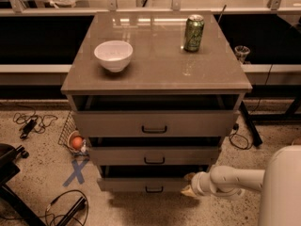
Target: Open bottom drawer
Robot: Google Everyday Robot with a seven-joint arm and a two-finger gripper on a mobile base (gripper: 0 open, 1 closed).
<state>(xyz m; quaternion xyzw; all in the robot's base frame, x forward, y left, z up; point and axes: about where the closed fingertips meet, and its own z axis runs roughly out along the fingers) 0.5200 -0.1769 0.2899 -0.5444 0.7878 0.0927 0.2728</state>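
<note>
The bottom drawer (141,184) is the lowest of three grey-brown drawers in the cabinet (155,74). Its short front panel carries a small black bar handle (154,189). It stands pulled out a little, with a dark gap above its front. The middle drawer (153,155) and top drawer (154,124) also stand slightly out. My gripper (188,185) is low at the right end of the bottom drawer's front, right of the handle, on the end of the white arm (235,180) that comes in from the right.
A white bowl (113,55) and a green can (194,33) stand on the cabinet top. Cables (30,122) lie on the floor at left, beside a blue tape cross (76,172) and an orange ball (76,142). A black stand leg (249,125) is at right.
</note>
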